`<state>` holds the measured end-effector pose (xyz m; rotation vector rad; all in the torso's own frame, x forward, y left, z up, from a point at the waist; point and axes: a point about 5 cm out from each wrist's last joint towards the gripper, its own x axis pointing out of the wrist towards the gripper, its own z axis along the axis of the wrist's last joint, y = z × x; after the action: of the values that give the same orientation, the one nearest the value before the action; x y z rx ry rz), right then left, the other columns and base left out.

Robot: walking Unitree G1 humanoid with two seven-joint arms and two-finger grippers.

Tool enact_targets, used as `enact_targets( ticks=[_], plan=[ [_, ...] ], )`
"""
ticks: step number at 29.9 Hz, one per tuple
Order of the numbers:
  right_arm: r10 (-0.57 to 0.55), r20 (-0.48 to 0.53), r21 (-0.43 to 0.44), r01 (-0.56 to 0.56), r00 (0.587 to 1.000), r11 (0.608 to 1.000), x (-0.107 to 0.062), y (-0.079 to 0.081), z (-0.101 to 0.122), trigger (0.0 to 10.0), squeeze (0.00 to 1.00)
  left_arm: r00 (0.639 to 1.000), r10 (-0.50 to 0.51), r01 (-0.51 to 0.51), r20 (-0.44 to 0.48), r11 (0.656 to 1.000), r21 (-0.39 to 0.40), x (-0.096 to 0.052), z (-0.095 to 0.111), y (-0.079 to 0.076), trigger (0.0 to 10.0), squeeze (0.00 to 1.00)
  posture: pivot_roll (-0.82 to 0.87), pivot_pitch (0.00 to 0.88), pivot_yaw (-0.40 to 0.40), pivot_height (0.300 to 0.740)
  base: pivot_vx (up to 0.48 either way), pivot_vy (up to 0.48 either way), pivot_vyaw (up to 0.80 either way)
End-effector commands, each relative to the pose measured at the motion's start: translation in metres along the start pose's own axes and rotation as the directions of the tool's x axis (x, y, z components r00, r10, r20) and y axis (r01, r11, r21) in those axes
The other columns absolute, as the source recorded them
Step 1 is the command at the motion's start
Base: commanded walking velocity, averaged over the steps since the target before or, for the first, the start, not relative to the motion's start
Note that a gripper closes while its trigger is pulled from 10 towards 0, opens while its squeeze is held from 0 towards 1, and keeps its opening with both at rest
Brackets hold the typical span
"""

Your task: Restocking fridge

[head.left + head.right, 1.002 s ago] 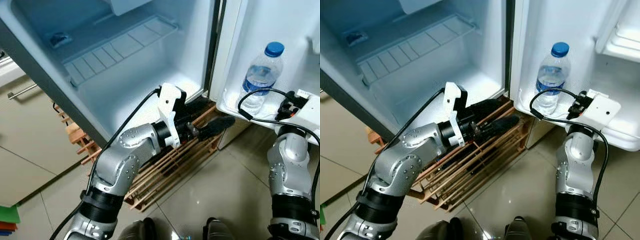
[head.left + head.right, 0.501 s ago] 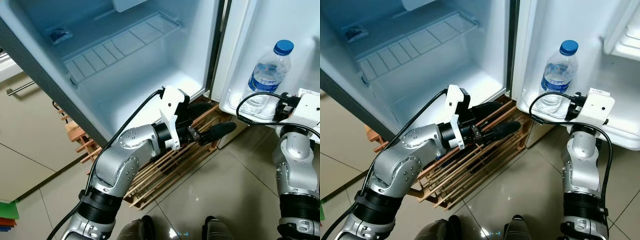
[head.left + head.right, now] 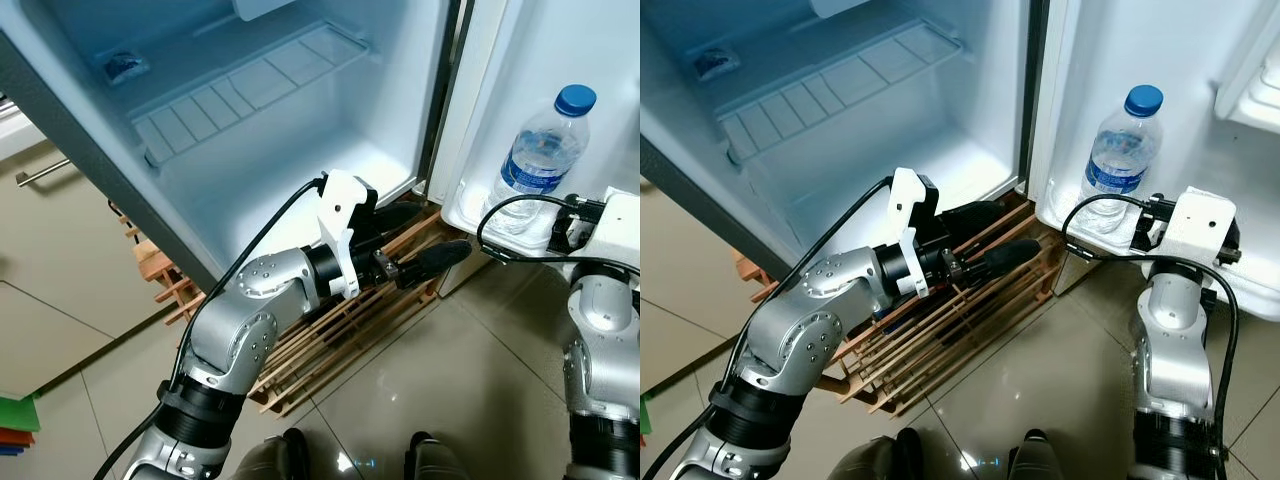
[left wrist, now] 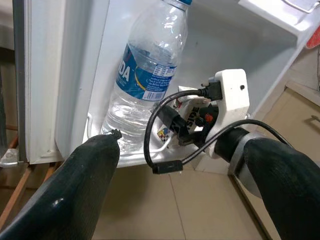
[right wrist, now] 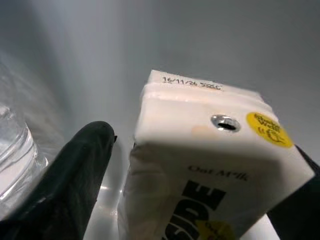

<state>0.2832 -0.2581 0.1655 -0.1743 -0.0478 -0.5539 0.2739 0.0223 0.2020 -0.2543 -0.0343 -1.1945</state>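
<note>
Fridge door shelf: you see it just ahead of the right gripper.
Water bottle: upright, beside your carton.
Oat milk carton: upright between the right gripper's fingers, which look open around it.
Left gripper: parted, empty, hovering low over the wooden rack.

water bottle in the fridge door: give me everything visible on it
The water bottle is clear plastic with a blue cap and a blue-and-white label, upright, capped, mostly full. It stands in the lower shelf of the open fridge door, near its hinge side. The right gripper's black cable loops in front of its base; contact can't be told.
</note>
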Motion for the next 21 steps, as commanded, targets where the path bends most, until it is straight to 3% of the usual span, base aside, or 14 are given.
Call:
enact_targets(
  ticks=[1,8,11,16,21],
  plan=[
    [0.009,-0.075,-0.011,-0.009,0.997,1.0,-0.009,0.003,-0.007,10.0,1.0,1.0,0.001,-0.001,-0.002,1.0,-0.001,-0.002,-0.003,0.0,10.0,0.0,-0.12,0.201,0.127,0.74,0.0,0.0,0.0],
    [0.013,-0.074,0.024,-0.011,0.997,1.0,-0.024,0.007,0.011,10.0,1.0,1.0,-0.006,0.006,-0.002,1.0,-0.001,-0.001,-0.006,-0.002,10.0,0.0,-0.14,0.185,0.113,0.74,0.0,0.0,0.0],
    [-0.037,-0.068,0.051,0.041,0.997,0.998,-0.031,0.005,0.017,10.0,1.0,1.0,-0.002,0.002,-0.001,1.0,0.0,-0.001,-0.006,0.0,10.0,0.0,-0.16,0.173,0.106,0.74,0.0,0.0,0.0],
    [0.008,-0.064,0.269,0.01,0.998,0.963,-0.051,0.022,0.04,10.0,1.0,1.0,-0.009,0.009,0.002,1.0,0.01,0.0,-0.006,0.0,10.0,0.0,-0.16,0.156,0.101,0.74,0.0,0.0,0.0],
    [0.017,-0.134,0.311,0.026,0.991,0.95,-0.049,0.021,0.042,10.0,1.0,1.0,-0.005,0.005,0.005,1.0,0.016,-0.001,-0.006,0.002,10.0,0.0,-0.17,0.144,0.098,0.74,0.0,0.0,0.0]
  ],
)
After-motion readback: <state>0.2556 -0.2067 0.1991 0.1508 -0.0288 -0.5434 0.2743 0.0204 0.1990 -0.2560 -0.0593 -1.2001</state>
